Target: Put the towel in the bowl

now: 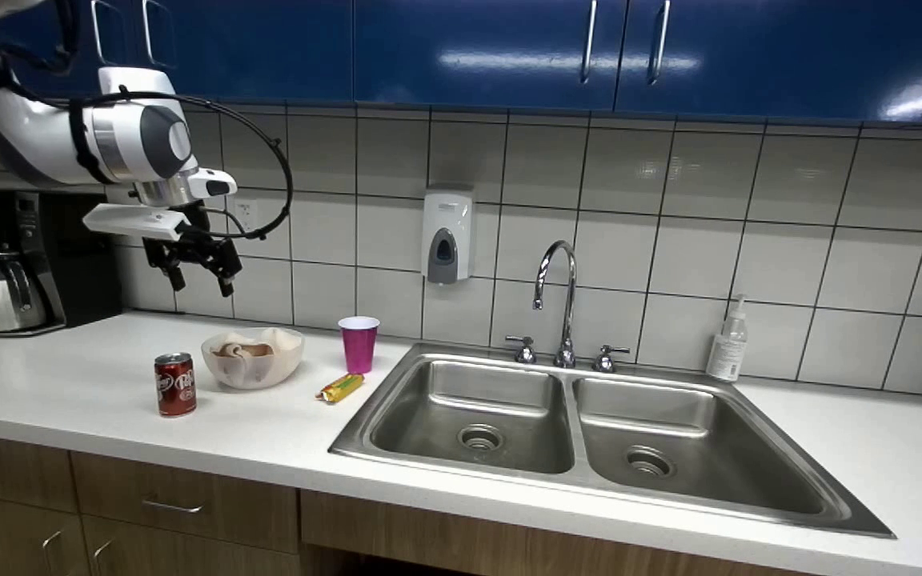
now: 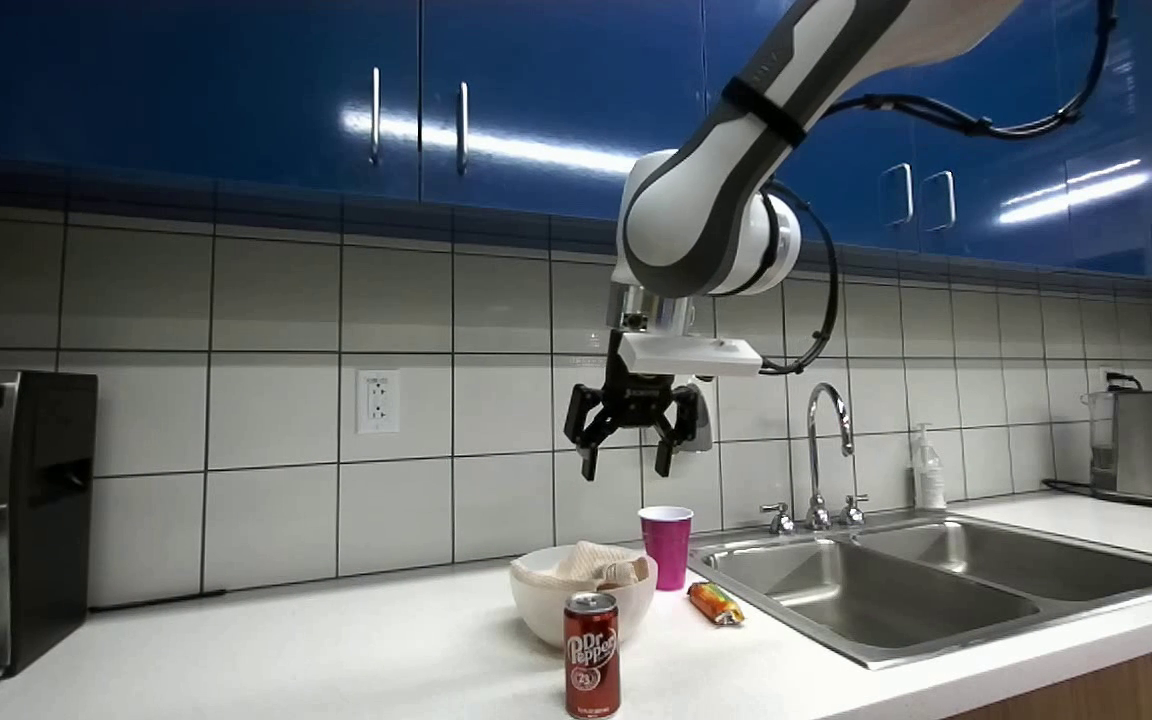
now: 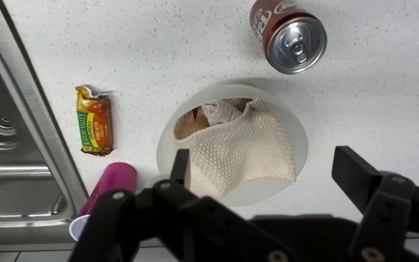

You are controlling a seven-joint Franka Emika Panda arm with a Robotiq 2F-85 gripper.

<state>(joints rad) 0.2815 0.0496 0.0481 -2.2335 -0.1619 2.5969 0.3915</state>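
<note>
Wrist view: gripper (image 3: 266, 170) partly hides cup (image 3: 104, 183), bowl (image 3: 297, 140), towel (image 3: 242, 156) inside.

A white and grey jointed robot arm (image 2: 686, 215) slopes down from above; its black two-fingered tool (image 2: 626, 464) points downward, both fingers (image 3: 355, 178) held well apart.

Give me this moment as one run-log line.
towel in white bowl | jaws open, empty, above bowl | Dr Pepper can upright, apart from bowl | judgement: placement appears complete
</note>
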